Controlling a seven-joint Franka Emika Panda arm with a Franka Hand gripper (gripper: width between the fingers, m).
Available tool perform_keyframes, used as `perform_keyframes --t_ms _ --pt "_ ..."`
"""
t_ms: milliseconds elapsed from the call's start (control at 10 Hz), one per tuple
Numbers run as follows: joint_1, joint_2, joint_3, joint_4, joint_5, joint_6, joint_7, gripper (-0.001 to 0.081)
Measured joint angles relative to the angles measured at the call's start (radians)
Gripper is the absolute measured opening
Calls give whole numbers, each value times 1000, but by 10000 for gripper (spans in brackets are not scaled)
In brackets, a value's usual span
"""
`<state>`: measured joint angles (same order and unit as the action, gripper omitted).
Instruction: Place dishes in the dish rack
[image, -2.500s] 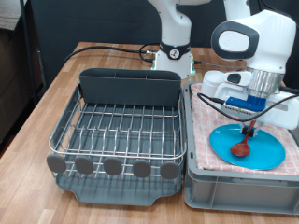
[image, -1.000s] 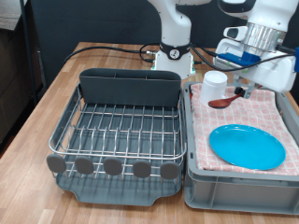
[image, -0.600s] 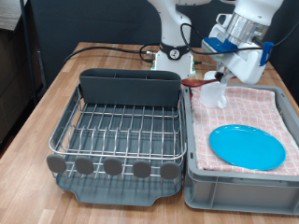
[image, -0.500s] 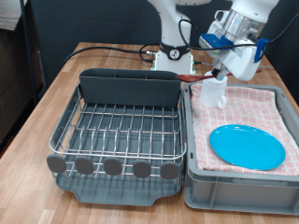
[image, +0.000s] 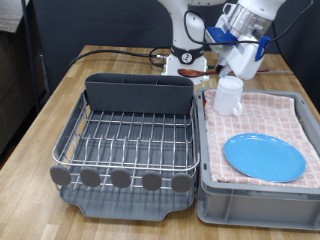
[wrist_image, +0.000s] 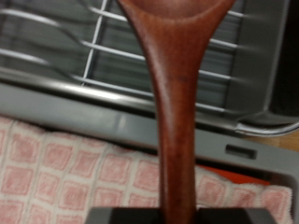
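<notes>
My gripper (image: 236, 58) hangs high above the far end of the grey bin, beside the dish rack's tall back compartment. It is shut on the brown wooden spoon (wrist_image: 174, 103), whose handle runs out from between the fingers to the bowl end in the wrist view. Below the spoon in that view lie the rack's wires (wrist_image: 107, 49) and the checked cloth (wrist_image: 75, 177). The silver wire dish rack (image: 125, 135) on its dark tray holds no dishes. The white mug (image: 229, 95) stands upside down at the bin's far end. The blue plate (image: 264, 156) lies flat on the cloth.
The light grey bin (image: 250, 198) lined with pink-and-white checked cloth (image: 290, 112) sits against the rack at the exterior view's right. The robot base (image: 187, 55) and cables stand behind the rack. The wooden table (image: 40, 130) runs along the exterior view's left.
The gripper took the spoon off the blue plate, lifted it and carried it up and toward the exterior view's left, past the mug. The plate now lies bare.
</notes>
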<state>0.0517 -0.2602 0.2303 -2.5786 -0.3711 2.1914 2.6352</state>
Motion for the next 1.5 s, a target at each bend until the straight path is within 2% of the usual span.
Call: perform_keyframes --t_ms 500,800,1200,1500 --pt "-13 -201 -85 -152 64 2 -13 84" --pt "-14 -303 -181 -245 106 23 -58 84" --pt "-6 -326 -352 -287 182 68 -223 84" --pt "24 -322 -477 -300 265 105 -370 84"
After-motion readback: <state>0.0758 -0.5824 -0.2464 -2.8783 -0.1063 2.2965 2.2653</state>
